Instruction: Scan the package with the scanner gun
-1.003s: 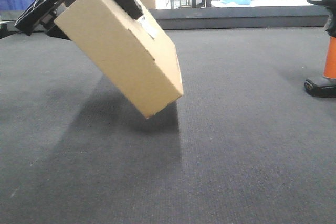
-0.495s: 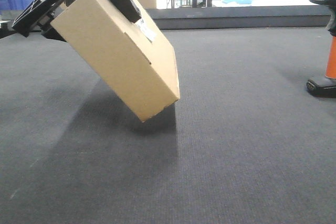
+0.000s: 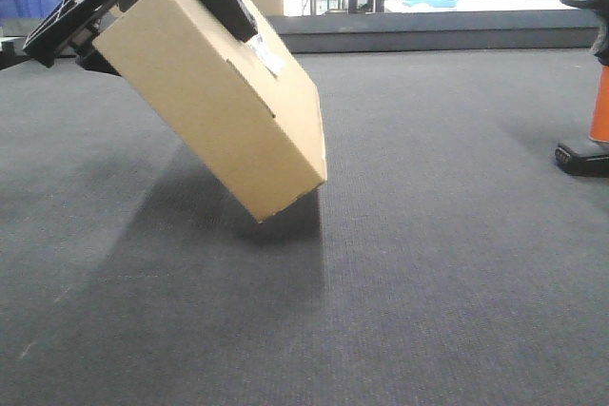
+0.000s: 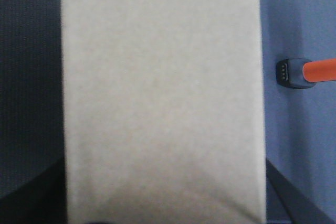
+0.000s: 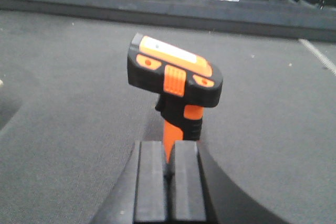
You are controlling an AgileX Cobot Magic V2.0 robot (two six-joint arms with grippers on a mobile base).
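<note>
The front view takes in the whole package (image 3: 214, 106): a plain tan box hanging tilted at the left, its upper end high and its lowest corner down near the dark grey worktop (image 3: 457, 263). The corner meets its own shadow, and whether it touches the surface cannot be told. A small white label (image 3: 266, 52) sits on the upper face that looks right. The left gripper (image 3: 143, 16) clamps the box's upper end, with one black finger on the labelled face and the other on the opposite face, so the jaws are spread wide and closed on the box.

The left wrist camera shows only one broad blank face of the package. It runs from top to bottom of the frame, with the dark fingers (image 4: 294, 203) showing at its two lower edges. To the right, well apart from the box, the scanner gun (image 4: 307, 72) shows its black base and orange handle.

Only the right wrist camera shows the scanner's head in full. It is black with orange buttons, and the scanner stands upright on its base. The right gripper (image 5: 169, 156) is low and just in front of the handle. Its jaws are drawn almost together and in line with the handle. They do not appear to hold it, and whether their tips touch it cannot be told.

In the front view the scanner stands at the far right edge.
</note>
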